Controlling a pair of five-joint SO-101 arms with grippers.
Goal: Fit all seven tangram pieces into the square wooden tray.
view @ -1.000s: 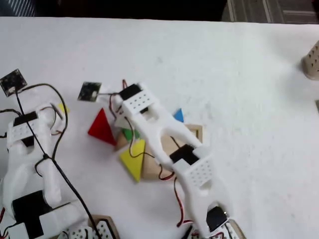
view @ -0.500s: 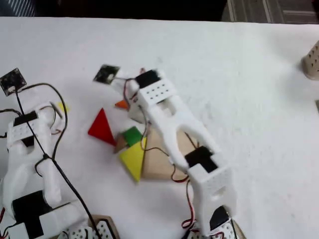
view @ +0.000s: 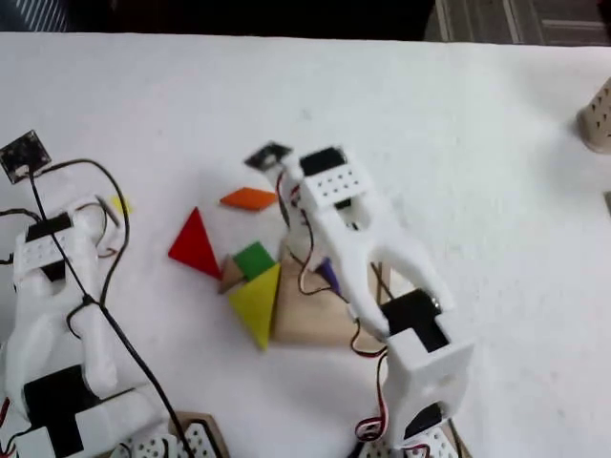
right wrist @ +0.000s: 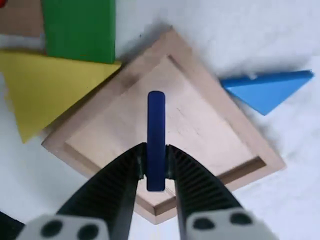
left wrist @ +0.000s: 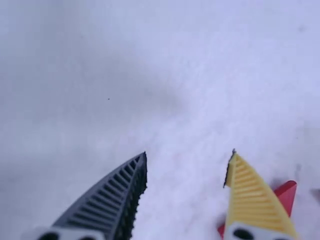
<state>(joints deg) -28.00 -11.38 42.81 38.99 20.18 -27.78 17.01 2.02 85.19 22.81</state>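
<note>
One dark blue piece (right wrist: 156, 125) is pinched edge-on between the jaws of your right gripper (right wrist: 156, 152), over the wooden tray (right wrist: 210, 120). Your yellow triangle (right wrist: 50, 85) lies against the tray's rim, with the green square (right wrist: 77, 30) just beside it. Your left gripper (left wrist: 187, 165) has its jaws spread above the table (left wrist: 150, 75), near the red triangle (left wrist: 286, 192).

— What's underneath it all?
— A white bench (view: 477, 105), evenly lit.
— And beyond?
— A dark strip (view: 239, 14) past the far edge, grey flooring (view: 525, 19), and a tan perforated block (view: 598, 119) at the side.
</note>
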